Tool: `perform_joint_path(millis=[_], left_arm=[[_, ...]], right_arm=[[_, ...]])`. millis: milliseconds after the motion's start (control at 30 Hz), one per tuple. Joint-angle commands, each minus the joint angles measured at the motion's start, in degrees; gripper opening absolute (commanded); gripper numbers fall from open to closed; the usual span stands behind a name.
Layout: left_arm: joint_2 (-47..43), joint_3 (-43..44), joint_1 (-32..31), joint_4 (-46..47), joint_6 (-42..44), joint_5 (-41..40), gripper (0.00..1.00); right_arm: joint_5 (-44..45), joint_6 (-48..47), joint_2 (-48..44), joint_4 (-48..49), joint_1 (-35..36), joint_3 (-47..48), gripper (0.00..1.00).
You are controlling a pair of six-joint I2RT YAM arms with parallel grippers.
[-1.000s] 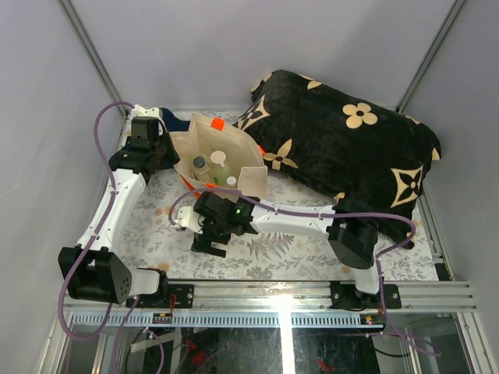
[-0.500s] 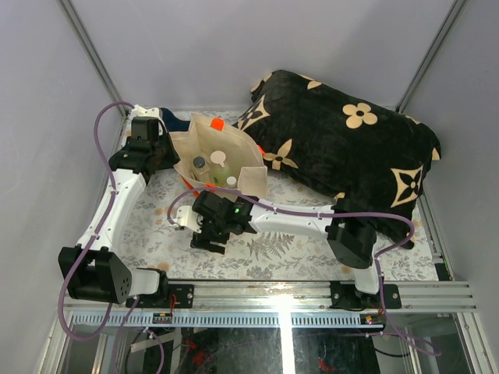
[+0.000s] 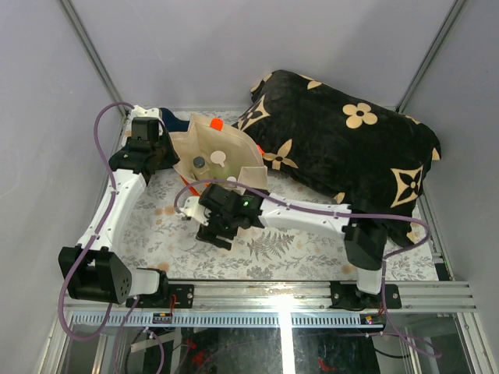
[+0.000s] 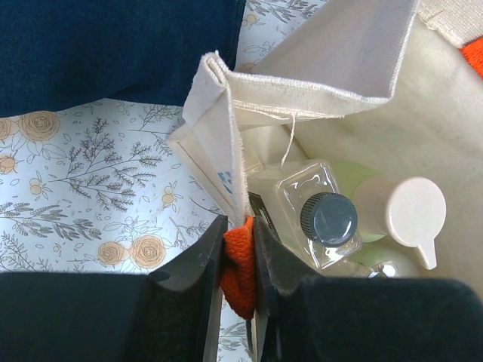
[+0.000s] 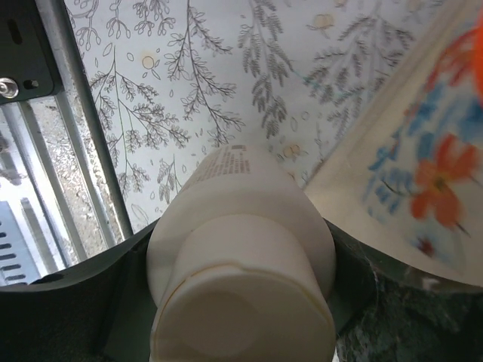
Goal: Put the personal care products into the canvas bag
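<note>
The beige canvas bag (image 3: 234,156) stands open at the back left, its orange handles partly showing. My left gripper (image 3: 166,155) is at its left rim, shut on an orange handle (image 4: 240,265). Inside the bag (image 4: 332,68) I see the square glass dark-capped bottle (image 4: 327,219) and the pale green bottle with beige cap (image 4: 406,216); both caps also show from above (image 3: 201,162), (image 3: 218,157). My right gripper (image 3: 216,224) is just in front of the bag, shut on the cream round bottle (image 5: 238,226). The bag's printed side (image 5: 423,181) is right beside it. The slim clear bottle is hidden.
A big black floral cushion (image 3: 351,144) lies right of the bag and touches it. A dark blue cloth (image 4: 113,45) lies beyond the bag's left rim. The metal rail at the table's front edge (image 5: 53,166) is close to the right gripper. The right arm (image 3: 312,218) crosses the table.
My right gripper with the cream bottle has risen and moved a little right, closer to the bag's front. The bag's mouth has not shifted. The left gripper has stayed on the handle.
</note>
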Motion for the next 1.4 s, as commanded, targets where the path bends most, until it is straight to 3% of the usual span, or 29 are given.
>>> perform_joint_path(millis=[0, 500, 933, 1133, 1367], left_arm=[[-0.1, 0.6, 0.2, 0.7, 1.1, -1.0, 0.00], [1.1, 0.5, 0.2, 1.4, 1.2, -0.6, 0.00], [1.6, -0.7, 0.2, 3.1, 1.0, 1.2, 0.00], [2.2, -0.3, 0.2, 3.4, 1.0, 1.9, 0.00], [2.4, -0.4, 0.2, 3.7, 0.8, 2.4, 0.00]], right_arm=[[3.1, 3.2, -12.0, -0.2, -2.1, 5.3, 0.00], [5.4, 5.4, -22.2, 4.2, -5.8, 14.2, 0.00], [17.8, -9.0, -20.6, 22.6, -9.2, 15.9, 0.00], [11.7, -9.5, -16.5, 28.5, -15.6, 18.8, 0.00], [3.5, -5.7, -6.8, 25.5, -21.6, 26.8, 0.00]])
